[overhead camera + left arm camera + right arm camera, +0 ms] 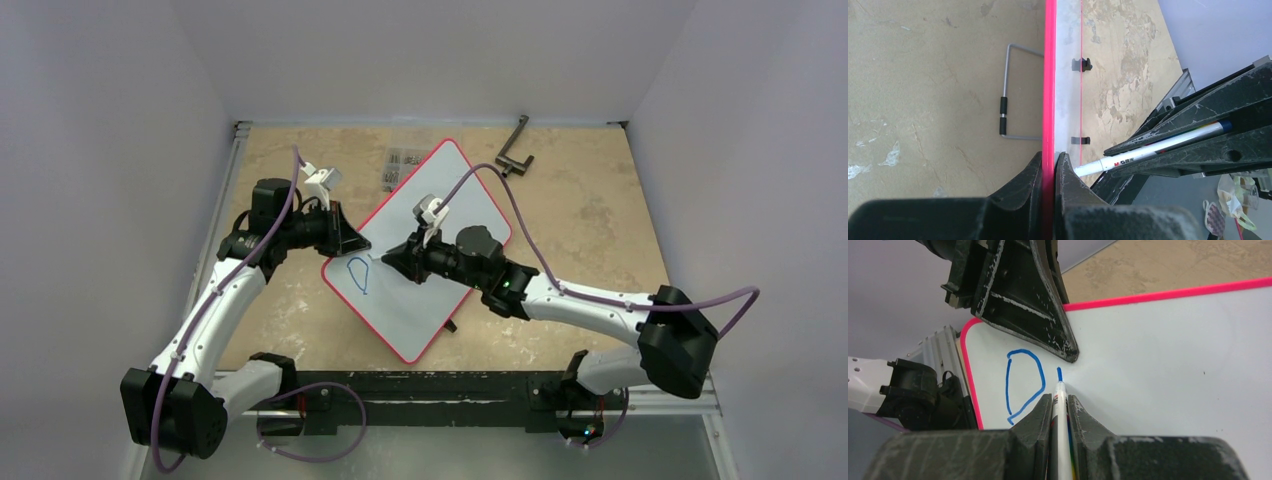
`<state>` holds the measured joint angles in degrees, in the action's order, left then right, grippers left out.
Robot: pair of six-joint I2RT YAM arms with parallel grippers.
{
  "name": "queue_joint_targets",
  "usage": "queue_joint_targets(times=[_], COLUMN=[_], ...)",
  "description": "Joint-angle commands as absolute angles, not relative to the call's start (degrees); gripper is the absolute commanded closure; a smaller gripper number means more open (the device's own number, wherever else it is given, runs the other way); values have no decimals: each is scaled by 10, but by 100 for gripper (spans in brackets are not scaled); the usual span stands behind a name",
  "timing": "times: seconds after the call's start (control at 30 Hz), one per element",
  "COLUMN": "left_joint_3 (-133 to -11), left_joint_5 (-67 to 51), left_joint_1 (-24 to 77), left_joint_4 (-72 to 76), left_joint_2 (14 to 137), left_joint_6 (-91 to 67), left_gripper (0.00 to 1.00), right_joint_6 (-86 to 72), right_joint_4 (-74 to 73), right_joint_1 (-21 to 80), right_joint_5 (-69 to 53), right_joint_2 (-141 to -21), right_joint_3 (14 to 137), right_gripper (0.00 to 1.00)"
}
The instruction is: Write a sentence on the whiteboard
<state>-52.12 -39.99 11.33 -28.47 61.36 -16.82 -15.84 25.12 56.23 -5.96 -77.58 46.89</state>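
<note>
Whiteboard: your whiteboard (415, 315) was held up, tilted and turned diagonally at the centre of the top view, over the desk (600, 220), its red rim showing all round.
Left gripper: your left gripper (1054, 160) was pinched tight on the board's red rim, at the board's left edge in the top view.
Right gripper: your right gripper (1060, 400) was closed narrow on a white marker (1060, 412), whose tip touched the board.
Sentence: your sentence (1023, 382) was only a blue "D" near the board's left corner, plus a short blue stroke at the marker tip, just right of it.
Elsewhere: a black tool (513, 150) lay at the upper right, near the board's top corner but apart. A clear divided box sat just beside the upper left edge; you could not tell its contents.
</note>
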Motion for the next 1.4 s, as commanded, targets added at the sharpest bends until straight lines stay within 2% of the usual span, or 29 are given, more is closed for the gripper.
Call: queue_joint_targets(times=[0.0, 0.5, 1.37], left_joint_3=[-512, -512, -511], left_joint_5=[-321, -320, -320], left_joint_1=[119, 121, 124], left_joint_4=[-298, -299, -300], left_joint_2=[609, 610, 606], left_joint_6=[-72, -72, -72], left_gripper=[100, 100, 100], right_joint_6=[-159, -164, -154], right_joint_4=[228, 227, 212], right_joint_1=[561, 561, 561], right_joint_5=[-52, -86, -2], right_joint_2=[-770, -750, -790], right_joint_3=[436, 418, 502], right_gripper=[100, 100, 100])
